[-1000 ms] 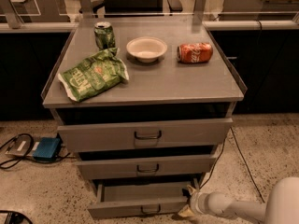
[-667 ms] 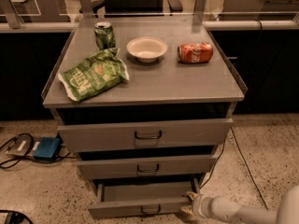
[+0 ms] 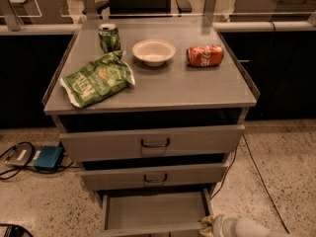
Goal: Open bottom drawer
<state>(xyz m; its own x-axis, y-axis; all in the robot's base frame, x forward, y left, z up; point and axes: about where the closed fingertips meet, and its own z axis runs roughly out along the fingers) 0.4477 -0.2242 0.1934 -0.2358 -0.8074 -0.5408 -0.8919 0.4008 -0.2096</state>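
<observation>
The bottom drawer (image 3: pixel 155 210) of the grey cabinet stands pulled out. Its empty grey inside shows, and its front lies along the lower edge of the view with the top of the handle just showing. My gripper (image 3: pixel 210 225) is at the drawer's front right corner, touching or right beside it. The pale arm (image 3: pixel 247 228) runs off to the lower right.
The mid-sized drawer (image 3: pixel 155 177) and the tallest top drawer (image 3: pixel 153 142) sit slightly out above it. On the cabinet top (image 3: pixel 197 90) lie a green chip bag (image 3: pixel 96 80), a green can (image 3: pixel 108 37), a white bowl (image 3: pixel 154 51) and a red can (image 3: pixel 205 55). A blue box (image 3: pixel 48 158) with cables lies on the floor at left.
The bottom drawer has slid further out toward the camera, so more of its inside shows. My gripper has moved with its front right corner, down and nearer.
</observation>
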